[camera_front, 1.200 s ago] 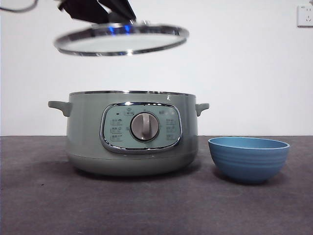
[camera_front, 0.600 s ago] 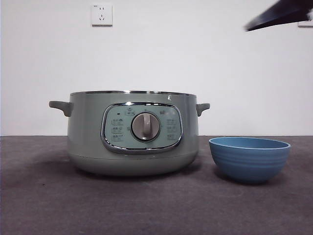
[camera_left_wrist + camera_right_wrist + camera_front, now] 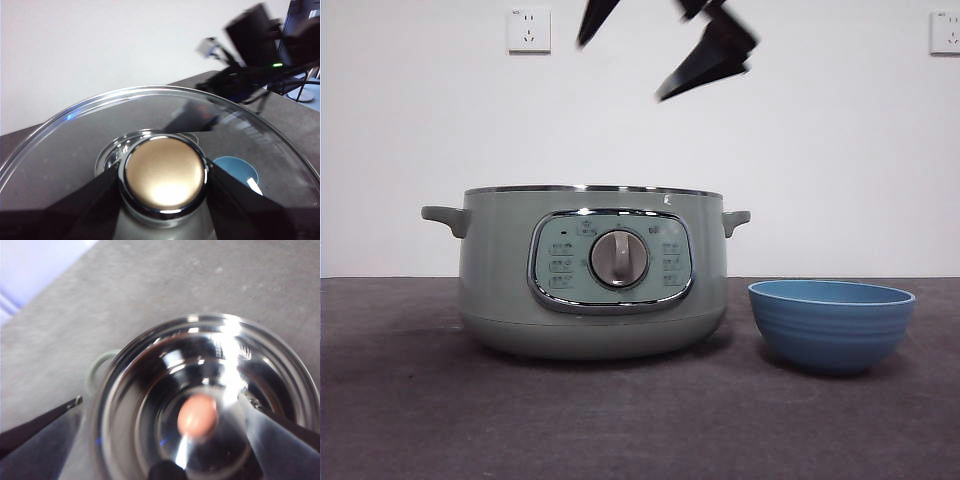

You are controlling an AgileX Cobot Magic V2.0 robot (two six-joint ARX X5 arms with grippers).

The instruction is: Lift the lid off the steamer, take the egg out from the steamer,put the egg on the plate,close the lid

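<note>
2 claws are at work over a dark grey surface [image 3: 410,400]. In the front view, the large round sage-green steamer [image 3: 585,270] stands left of centre with no lid on it, its chrome-framed panel and dial facing the camera. The deep blue ridged plate [image 3: 831,325] sits just beside it at lower right, apart from it and holding nothing visible. At the top centre of that frame, the black jaws of the right claw [image 3: 655,50] hang spread wide above the steamer, gripping nothing.

In the right wrist view, the right claw [image 3: 165,420] looks down into the steamer's shiny steel bowl [image 3: 210,400], where 1 pale pink egg [image 3: 197,415] lies near the middle, blurred.

In the left wrist view, the left claw [image 3: 162,182] is clamped on the round knob [image 3: 164,172] of the clear glass lid [image 3: 75,135], a jaw on each side. The knob looks golden in this light. The lid is out of the front view.
</note>
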